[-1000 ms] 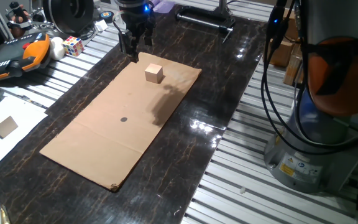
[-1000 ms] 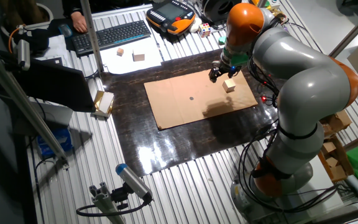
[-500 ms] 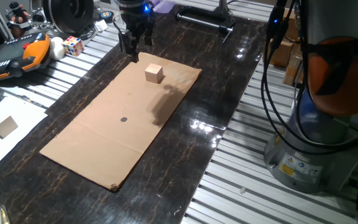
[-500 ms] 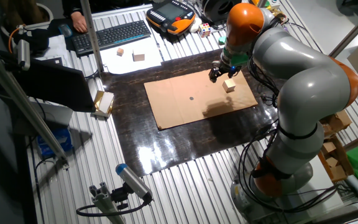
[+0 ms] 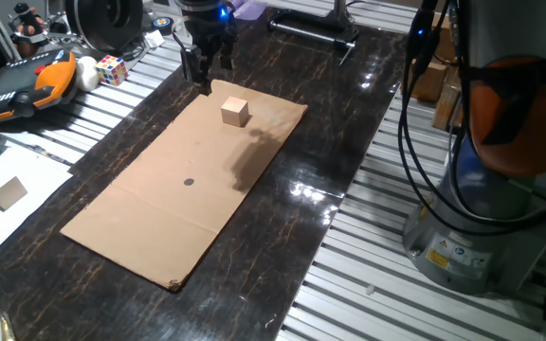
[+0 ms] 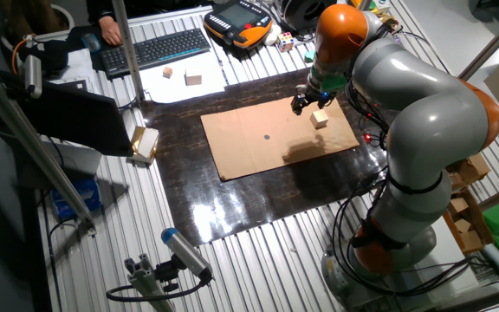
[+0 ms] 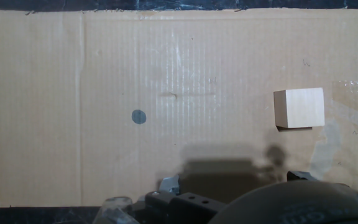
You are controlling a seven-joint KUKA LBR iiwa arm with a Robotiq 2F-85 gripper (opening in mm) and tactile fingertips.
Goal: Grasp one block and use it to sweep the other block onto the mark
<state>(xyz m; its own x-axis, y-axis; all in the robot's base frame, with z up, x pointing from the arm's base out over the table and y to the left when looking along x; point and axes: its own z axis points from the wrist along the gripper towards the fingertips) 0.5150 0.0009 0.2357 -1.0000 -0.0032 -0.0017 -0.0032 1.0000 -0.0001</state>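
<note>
In one fixed view the claw [image 5: 206, 74] hangs at upper centre, wide open; the other block [image 5: 235, 112] sits lower right of it on the cardboard sheet [image 5: 150, 218]; the mark [image 5: 189, 183] lies mid-frame. In the other fixed view the block [image 6: 320, 119] sits right of centre. In the hand view the block [image 7: 299, 107] lies right, edges square to the frame, cube-shaped with no long axis; the mark [image 7: 139, 116] left of centre.

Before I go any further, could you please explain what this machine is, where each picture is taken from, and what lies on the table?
The grey and orange machine is a robot arm ending in a two-finger gripper. Two pictures come from fixed cameras on different sides of the table; the third comes from a camera on the hand, looking down along the fingers. On the dark table lies a brown cardboard sheet. On it rest a small plain wooden block and, apart from it, a dark round mark. The gripper hovers high above the sheet, well above the block. It holds nothing. A keyboard and control pendant lie off to the side.
</note>
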